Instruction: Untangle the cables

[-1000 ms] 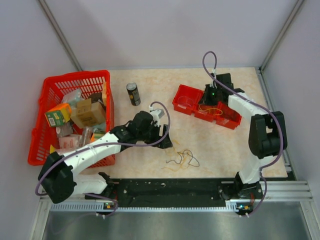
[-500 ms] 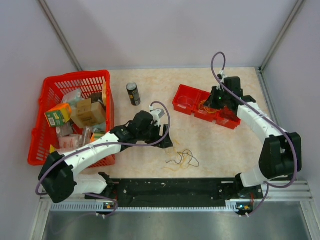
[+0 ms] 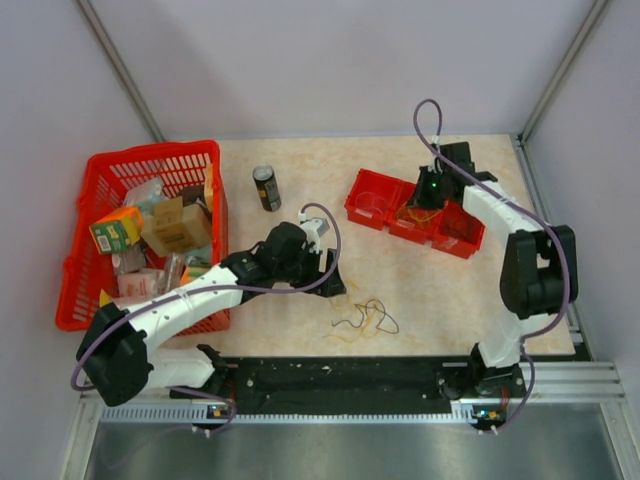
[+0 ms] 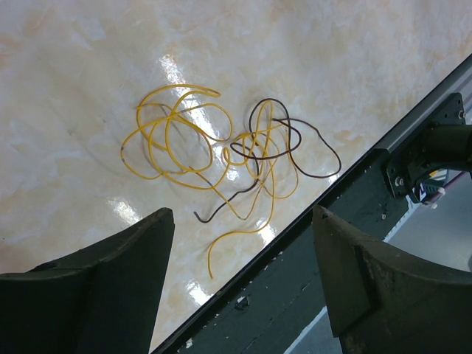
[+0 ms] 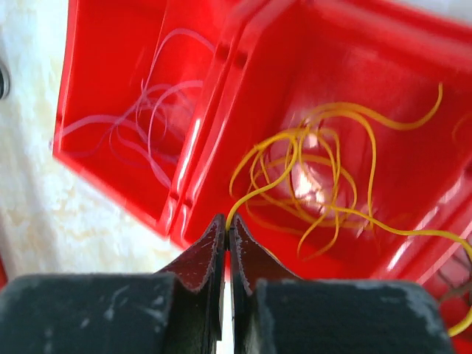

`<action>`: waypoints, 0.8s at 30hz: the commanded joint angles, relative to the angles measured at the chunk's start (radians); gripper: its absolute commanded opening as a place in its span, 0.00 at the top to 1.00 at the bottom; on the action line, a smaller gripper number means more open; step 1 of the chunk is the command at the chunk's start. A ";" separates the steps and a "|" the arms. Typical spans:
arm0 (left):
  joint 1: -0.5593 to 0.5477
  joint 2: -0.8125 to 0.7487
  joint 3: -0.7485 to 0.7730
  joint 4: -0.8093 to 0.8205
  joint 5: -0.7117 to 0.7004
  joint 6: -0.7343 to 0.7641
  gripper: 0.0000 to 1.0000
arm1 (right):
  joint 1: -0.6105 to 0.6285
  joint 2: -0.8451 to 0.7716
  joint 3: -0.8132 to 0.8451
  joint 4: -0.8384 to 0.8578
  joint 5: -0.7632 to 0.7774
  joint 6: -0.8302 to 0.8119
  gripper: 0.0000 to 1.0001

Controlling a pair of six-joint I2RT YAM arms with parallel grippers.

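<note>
— Where were the cables?
— A tangle of thin yellow and dark brown wires [image 4: 221, 158] lay on the beige marbled bench [image 4: 66, 66], close to its near edge. It was just beside the left arm's fingers [image 4: 110, 273], which were spread wide and empty.
— And the right arm's fingers [image 5: 195, 269]?
— Clenched on the end of one thin yellow wire [image 5: 251, 192], over a red plastic bin [image 5: 383, 44] holding more yellow loops [image 5: 324, 184]. Pale wires [image 5: 140, 110] lay in the red bin [image 5: 88, 44] to its left.
</note>
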 commanded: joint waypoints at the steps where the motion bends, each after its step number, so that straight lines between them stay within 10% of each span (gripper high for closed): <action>1: -0.004 -0.028 -0.002 0.018 0.006 0.009 0.20 | -0.017 0.138 0.183 -0.007 0.011 -0.022 0.99; 11: -0.004 -0.031 -0.001 0.018 0.009 0.007 0.20 | -0.018 0.039 0.246 -0.131 0.054 -0.081 0.37; 24: -0.009 0.070 0.091 0.011 -0.029 0.088 0.15 | -0.054 -0.143 0.124 -0.110 0.006 0.013 0.22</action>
